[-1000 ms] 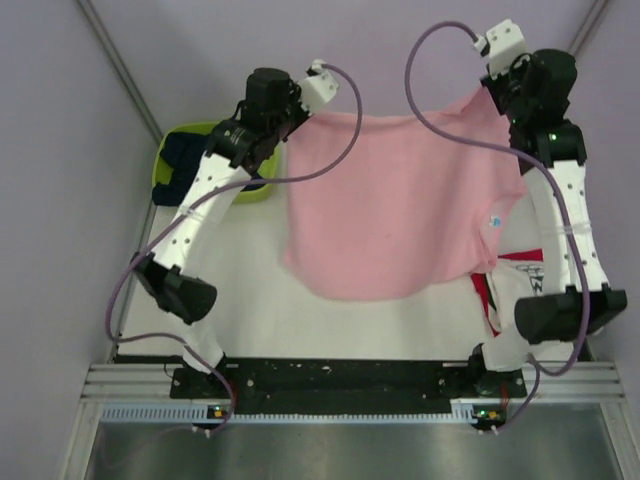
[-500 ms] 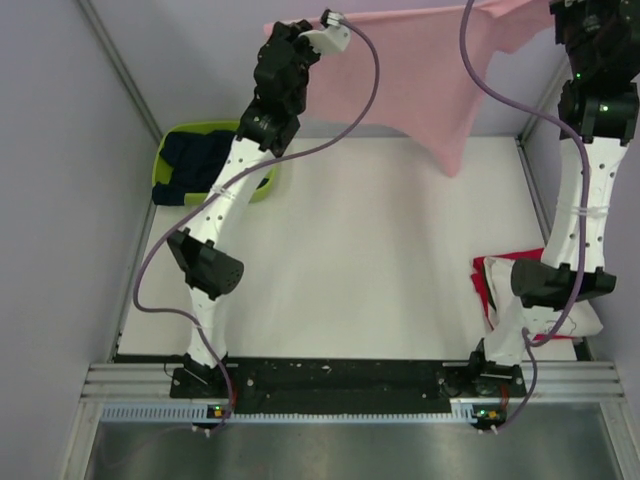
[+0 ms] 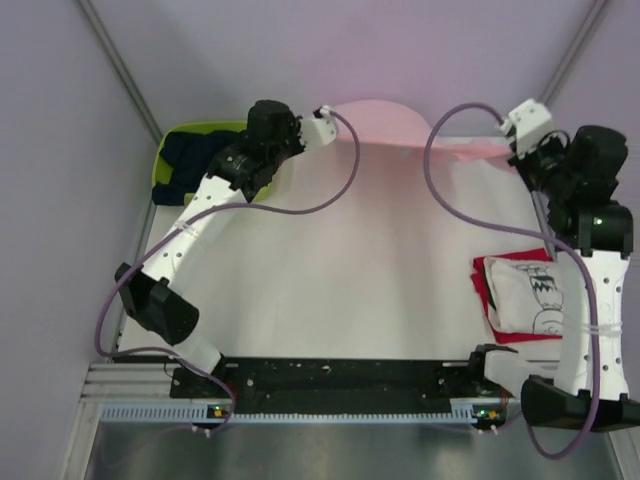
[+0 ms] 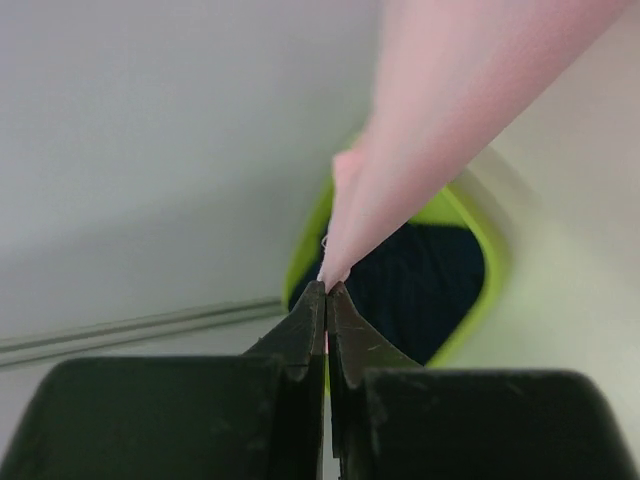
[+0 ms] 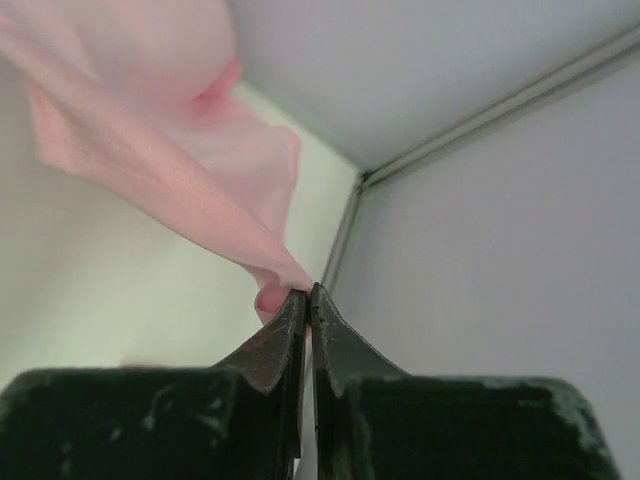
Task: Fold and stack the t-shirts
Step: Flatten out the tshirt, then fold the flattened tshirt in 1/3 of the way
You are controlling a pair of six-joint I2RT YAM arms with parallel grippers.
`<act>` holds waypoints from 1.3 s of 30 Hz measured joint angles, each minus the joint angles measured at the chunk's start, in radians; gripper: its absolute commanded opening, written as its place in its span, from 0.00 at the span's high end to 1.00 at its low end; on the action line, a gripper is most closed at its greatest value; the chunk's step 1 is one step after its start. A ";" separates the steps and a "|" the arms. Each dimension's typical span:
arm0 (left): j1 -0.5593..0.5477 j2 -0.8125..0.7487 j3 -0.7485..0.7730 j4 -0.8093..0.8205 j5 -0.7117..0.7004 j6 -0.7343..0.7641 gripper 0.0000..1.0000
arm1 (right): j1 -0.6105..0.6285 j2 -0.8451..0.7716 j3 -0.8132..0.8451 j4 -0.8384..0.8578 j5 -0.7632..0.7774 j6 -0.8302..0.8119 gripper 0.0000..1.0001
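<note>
Two corners of the plain light pink cloth t-shirt point(image 3: 378, 118) are pinched, one in the clenched left end effector point(image 4: 326, 290) and one in the clenched right end effector point(image 5: 307, 292). The cloth spans between them above the white table point(image 3: 350, 270), likely so it drops flat for folding. A white line-drawn t-shirt point(image 3: 530, 295) lies on a red t-shirt point(image 3: 484, 290), nearer than the right end effector.

- Our black left claw point(image 4: 326, 290) and right claw point(image 5: 307, 292) flank a plain pink tee point(image 3: 385, 125).
- Beyond left claw: lime-green basket point(image 3: 195, 128), navy tee point(image 3: 190, 155).
- Nearer than right claw: white tee point(image 3: 535, 295) with black line drawing, red tee point(image 3: 481, 290).
</note>
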 measured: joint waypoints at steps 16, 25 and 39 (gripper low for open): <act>-0.003 -0.157 -0.542 -0.664 0.283 -0.163 1.00 | 0.472 -0.150 -0.395 -0.593 -0.026 -0.120 1.00; 0.002 -0.143 -0.555 -0.632 0.267 -0.225 1.00 | 0.472 0.055 -0.420 -0.530 -0.009 -0.217 1.00; 0.090 0.138 -0.555 -0.419 0.211 -0.278 1.00 | 0.348 0.355 -0.466 -0.184 0.046 -0.309 1.00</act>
